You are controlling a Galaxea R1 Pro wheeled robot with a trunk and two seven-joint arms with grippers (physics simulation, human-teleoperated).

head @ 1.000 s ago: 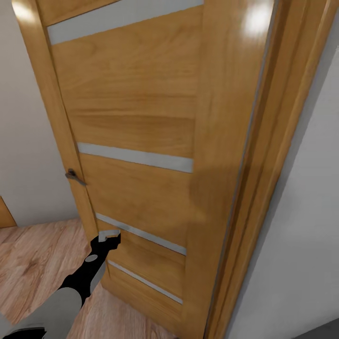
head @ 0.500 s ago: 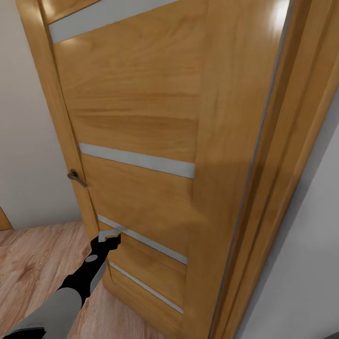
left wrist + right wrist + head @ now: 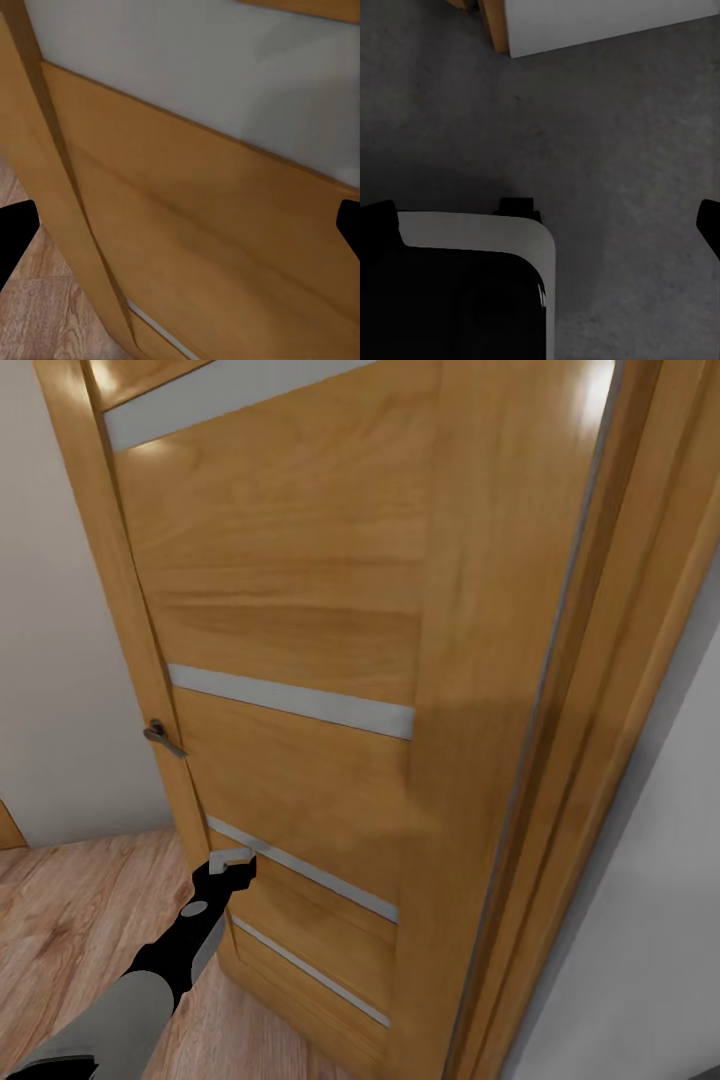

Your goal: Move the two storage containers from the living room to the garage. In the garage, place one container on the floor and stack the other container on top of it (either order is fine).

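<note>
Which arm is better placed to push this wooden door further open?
Probably the left: the left gripper sits open against the door. The right gripper faces the concrete floor.

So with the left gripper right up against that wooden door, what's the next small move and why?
Probably push the door further open with the left gripper. Its open fingertips sit near the door's free edge, well below the handle; the door stands ajar over wood-plank floor, while the right wrist view shows grey concrete floor.

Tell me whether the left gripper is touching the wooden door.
Cannot tell. In the head view the left gripper overlaps the door near its edge, but no view shows contact or a gap plainly.
</note>
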